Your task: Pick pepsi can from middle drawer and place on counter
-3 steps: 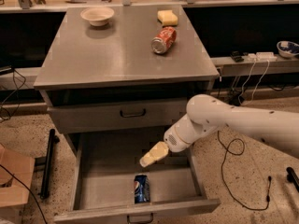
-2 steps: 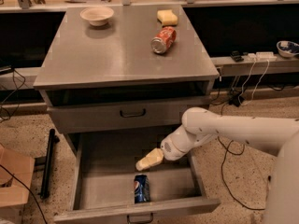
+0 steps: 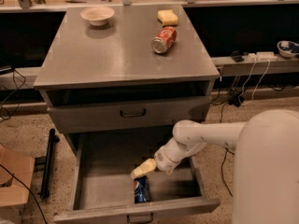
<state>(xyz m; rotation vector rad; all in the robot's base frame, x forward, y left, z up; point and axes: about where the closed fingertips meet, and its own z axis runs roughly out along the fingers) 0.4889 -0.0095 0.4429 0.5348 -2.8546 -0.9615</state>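
The pepsi can (image 3: 141, 190) lies on its side near the front of the open middle drawer (image 3: 98, 181), blue with its logo facing up. My gripper (image 3: 140, 170) with cream-coloured fingers hangs inside the drawer just above the can's far end, reaching in from the right on the white arm (image 3: 196, 139). The counter (image 3: 112, 50) is the grey top of the cabinet above.
On the counter lie a red-orange soda can (image 3: 164, 40) on its side, a yellow sponge (image 3: 167, 17) and a white bowl (image 3: 97, 15). The upper drawer front (image 3: 131, 113) is closed. A cardboard box (image 3: 14, 176) and cables lie on the floor at left.
My gripper has moved down and to the left inside the drawer, from above its middle to just over the pepsi can. The can has not moved.
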